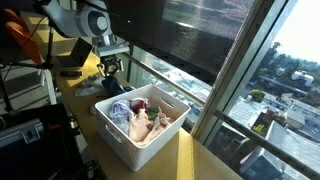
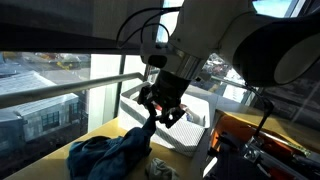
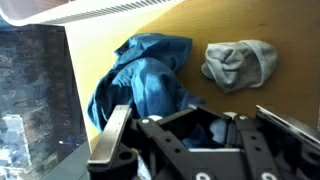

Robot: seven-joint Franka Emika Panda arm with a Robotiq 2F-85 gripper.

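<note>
a blue cloth (image 2: 112, 155) lay bunched near the window edge of the wooden desk (image 3: 290, 25), with a crumpled grey rag (image 3: 240, 62) just beside it. the gripper (image 2: 153, 118) was closed on one fold of the blue cloth, so that part stood up in a peak while the rest sagged on the wood. behind it stood a white basket (image 1: 118, 138) of clothes, then the window (image 1: 190, 40).
</note>
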